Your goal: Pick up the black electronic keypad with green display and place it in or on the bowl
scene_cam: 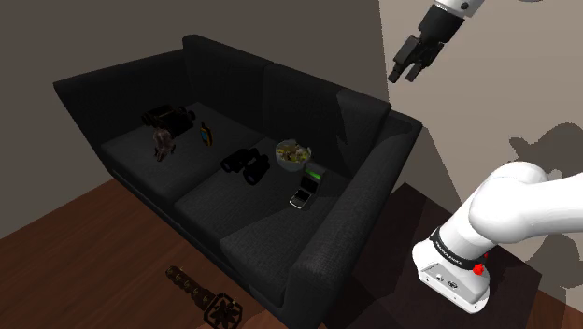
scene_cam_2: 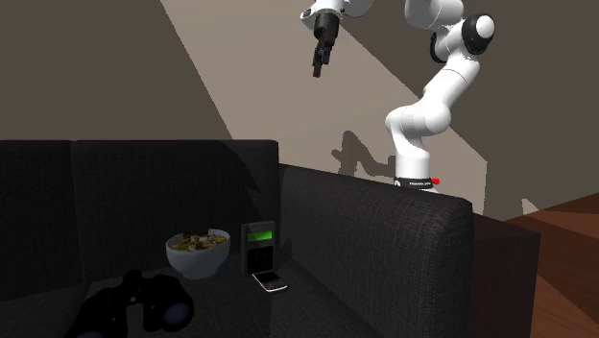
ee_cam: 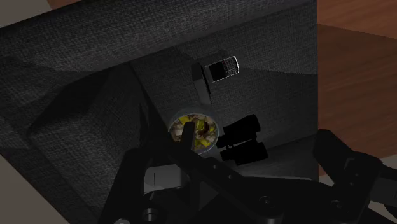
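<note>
Binoculars (scene_cam: 246, 165): dark pair on the sofa (scene_cam: 140, 84) seat, left of the bowl in the shoulder view; best left undisturbed.
Bowl (scene_cam: 292, 152): pale, with yellowish contents, near the backrest; the place to set the keypad.
Keypad (scene_cam_2: 257, 252): black, green display near its top, standing upright just beside the bowl on the second exterior view's right; perhaps leaning on the backrest, hard to tell in the dim corner.
Phone (scene_cam: 302, 197): flat on the cushion just in front of the keypad; easy to mistake for it.
End effector (scene_cam: 402, 73): high over the sofa, well apart from the keypad; fingers spread, holding nothing.
Step in hand: the approach. Best done by descending from above, fingers across the keypad's thin sides, closing clear of phone and bowl rim.
</note>
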### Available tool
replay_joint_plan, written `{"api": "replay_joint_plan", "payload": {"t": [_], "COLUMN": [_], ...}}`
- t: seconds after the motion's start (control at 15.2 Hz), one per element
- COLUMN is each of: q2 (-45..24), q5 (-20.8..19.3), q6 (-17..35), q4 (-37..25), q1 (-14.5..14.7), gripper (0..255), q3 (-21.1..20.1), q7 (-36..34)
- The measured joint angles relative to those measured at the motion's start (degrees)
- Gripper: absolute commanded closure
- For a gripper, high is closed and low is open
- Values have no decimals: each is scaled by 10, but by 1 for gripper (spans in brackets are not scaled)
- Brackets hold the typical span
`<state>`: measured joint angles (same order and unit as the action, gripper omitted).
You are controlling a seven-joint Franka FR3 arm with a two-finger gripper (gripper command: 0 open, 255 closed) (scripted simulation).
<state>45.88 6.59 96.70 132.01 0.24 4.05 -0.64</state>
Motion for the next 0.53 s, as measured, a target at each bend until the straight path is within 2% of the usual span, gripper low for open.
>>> {"api": "replay_joint_plan", "payload": {"t": [0.13,0.53], "q2": [-6,-64], "q5": [0,1], "q6": [9,109], "q4": [4,56], "q1": [1,5], "gripper": [0,0], "q3": [-1,-8], "q7": [1,10]}}
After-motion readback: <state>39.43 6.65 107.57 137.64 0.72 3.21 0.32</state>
